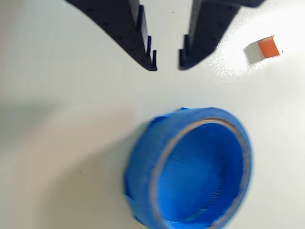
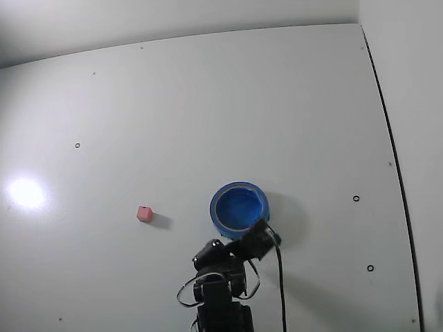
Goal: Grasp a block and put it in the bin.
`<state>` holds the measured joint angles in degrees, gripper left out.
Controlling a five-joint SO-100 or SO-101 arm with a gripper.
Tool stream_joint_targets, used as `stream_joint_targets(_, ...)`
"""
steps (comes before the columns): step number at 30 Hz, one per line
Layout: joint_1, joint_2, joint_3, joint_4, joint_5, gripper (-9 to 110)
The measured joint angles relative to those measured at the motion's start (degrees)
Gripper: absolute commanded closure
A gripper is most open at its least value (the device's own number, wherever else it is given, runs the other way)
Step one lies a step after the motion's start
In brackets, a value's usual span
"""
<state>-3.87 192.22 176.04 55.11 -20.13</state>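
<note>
Wrist view shows the black two-finger jaws (image 1: 167, 61) slightly parted and empty above the white counter (image 1: 62, 119), the small salmon-pink cube (image 1: 269, 47) lying right of them, the round blue bin (image 1: 143, 162) nearer. Reaching the cube seems next. Fixed view alone shows cube and bin well apart.

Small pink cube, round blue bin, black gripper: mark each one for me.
small pink cube (image 2: 144, 214), fixed view, on its top face
round blue bin (image 2: 239, 207), fixed view, on its inner floor
black two-finger gripper (image 1: 167, 61), wrist view, midway between the open fingertips
</note>
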Motion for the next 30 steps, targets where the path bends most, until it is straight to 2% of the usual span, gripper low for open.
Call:
stream_joint_targets(4,0.00,-0.09,-5.01,0.00,-11.51,68)
stream_joint_targets(7,-0.70,-0.26,-9.49,0.00,-19.25,69)
stream_joint_targets(11,-3.69,-2.90,-16.08,0.00,-24.43,71)
stream_joint_targets(20,-17.84,-37.44,-38.41,0.00,-25.84,72)
stream_joint_targets(30,-22.94,-73.92,-65.30,0.00,-19.60,72)
